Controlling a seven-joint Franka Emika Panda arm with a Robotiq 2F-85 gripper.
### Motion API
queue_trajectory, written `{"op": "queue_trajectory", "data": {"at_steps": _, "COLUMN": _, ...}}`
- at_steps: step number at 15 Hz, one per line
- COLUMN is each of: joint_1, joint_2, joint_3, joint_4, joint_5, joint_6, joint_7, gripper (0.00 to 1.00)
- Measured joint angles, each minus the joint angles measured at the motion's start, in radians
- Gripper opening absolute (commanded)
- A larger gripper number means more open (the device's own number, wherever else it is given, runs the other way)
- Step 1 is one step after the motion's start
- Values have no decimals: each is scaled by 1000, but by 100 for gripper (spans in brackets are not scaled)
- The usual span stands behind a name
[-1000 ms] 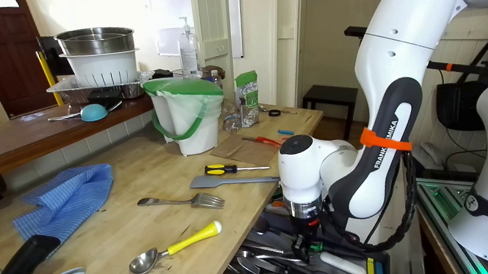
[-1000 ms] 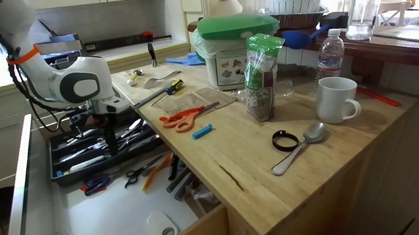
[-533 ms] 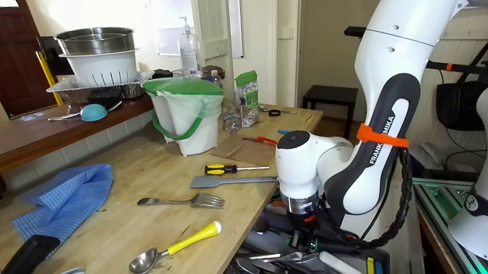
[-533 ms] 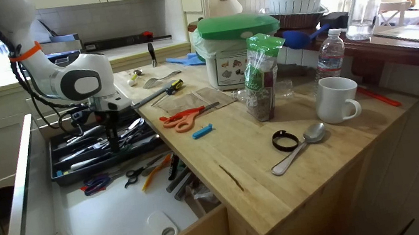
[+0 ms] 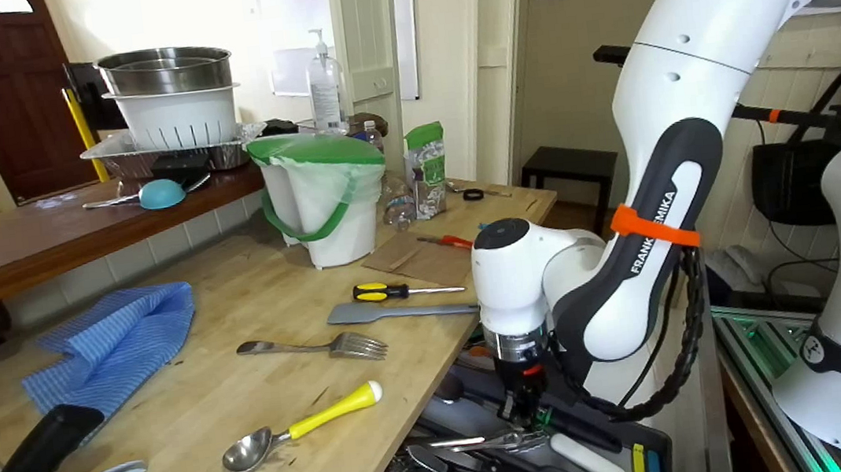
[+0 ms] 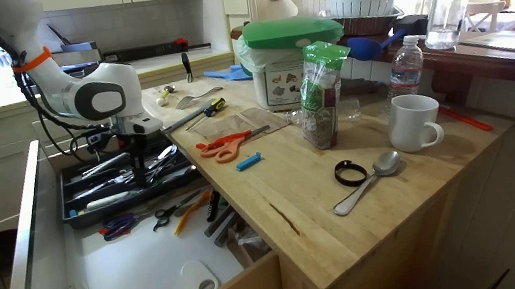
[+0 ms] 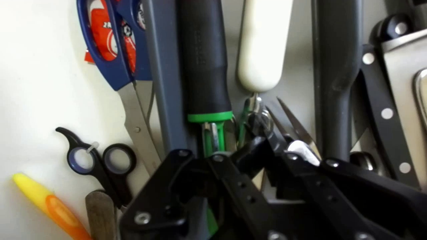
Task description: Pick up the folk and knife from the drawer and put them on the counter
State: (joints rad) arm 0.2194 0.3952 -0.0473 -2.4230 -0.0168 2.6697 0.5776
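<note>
End effector: hangs pointing down into the drawer, its two fingers drawn in near each other; from where I stand I can't tell whether they meet or have hold of anything.
Green-collared handle: just beside the fingers in the wrist view, with a white handle alongside; I'd keep both out of the grip, since one snagged tool could drag its neighbours up.
Knife: I can't say for sure which one is meant; a dark riveted handle looks like a knife's, apart from the fingers.
Tray: crowded; the step in hand, I judge, is fetching the knife, so square the fingers across one handle only, close firmly, then lift straight up before any sideways move.
Drawer: pulled out below the long edge of the bench, so whatever comes up should clear that edge fully before swinging over.
Spatula: its thin end reaches that same long edge, easy to knock on the way across.
Fork: flat on the bench, tines toward the long edge, well apart from the corner by the black stool; that half of the job looks done to me.
Yellow-handled spoon: closer to the long edge than the fork; I'd lower the knife between the two, level, and let go gently.
</note>
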Motion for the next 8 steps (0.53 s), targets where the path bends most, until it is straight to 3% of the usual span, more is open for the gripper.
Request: {"op": "queue_trajectory", "data": {"at_steps": 8, "joint_1": 3, "joint_2": -117, "joint_3": -29, "joint_4": -35, "joint_5": -77, "joint_6": -81, "joint_7": 3, "gripper": 87}}
